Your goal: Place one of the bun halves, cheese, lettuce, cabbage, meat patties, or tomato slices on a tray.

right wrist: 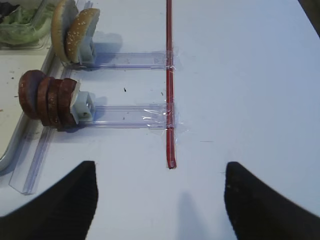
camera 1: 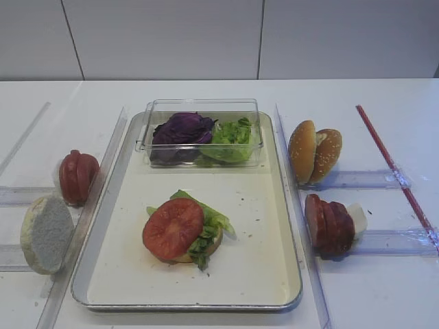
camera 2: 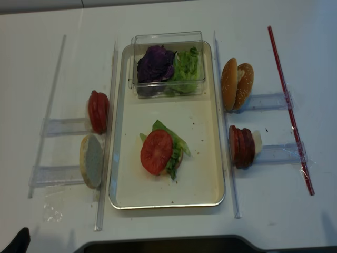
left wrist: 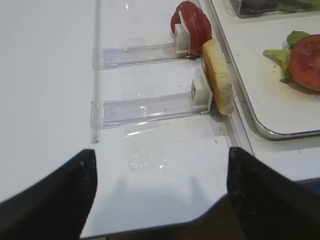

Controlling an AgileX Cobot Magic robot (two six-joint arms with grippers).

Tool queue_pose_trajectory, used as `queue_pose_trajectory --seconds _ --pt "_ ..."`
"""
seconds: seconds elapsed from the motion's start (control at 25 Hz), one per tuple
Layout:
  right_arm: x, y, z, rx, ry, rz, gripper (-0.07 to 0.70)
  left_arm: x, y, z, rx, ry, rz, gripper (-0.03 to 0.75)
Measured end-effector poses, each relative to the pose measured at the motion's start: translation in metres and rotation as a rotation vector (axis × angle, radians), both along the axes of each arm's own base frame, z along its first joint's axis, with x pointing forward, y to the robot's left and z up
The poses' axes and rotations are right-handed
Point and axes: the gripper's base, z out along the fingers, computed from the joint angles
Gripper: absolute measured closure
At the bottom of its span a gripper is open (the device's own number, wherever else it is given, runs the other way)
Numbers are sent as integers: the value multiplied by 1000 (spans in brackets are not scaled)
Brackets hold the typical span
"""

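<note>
On the tray a stack was already partly built: a bun half at the bottom, lettuce over it, and one tomato slice lying on top, tilted toward the tray's near-left part. At the tray's far edge stood a clear box holding purple cabbage and more lettuce. So at least three items seemed placed; by my judgement a patty, cheese and a top bun were among the things left for the stack, if a full burger was meant.

The remaining supplies stood on edge in clear holders on the desk beside the tray. Off its left edge were spare tomato slices and, nearer the front, a pale cut bun. Off its right edge were two sesame buns and, nearer the front, the patties with a white holder block behind them. A red strip ran along the desk further right.

The left pincer hung with its jaws wide apart and nothing between them, over bare desk near the front-left; the cut bun and tomatoes lay ahead of it and to its right, well apart. The right pincer was likewise spread and empty, with the patties ahead and to its left.
</note>
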Motion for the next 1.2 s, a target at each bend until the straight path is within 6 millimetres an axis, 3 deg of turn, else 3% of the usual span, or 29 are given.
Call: queue_pose_trajectory --seconds 1.2 --pt "0 0 0 0 0 0 69 0 0 0 -1 0 1 183"
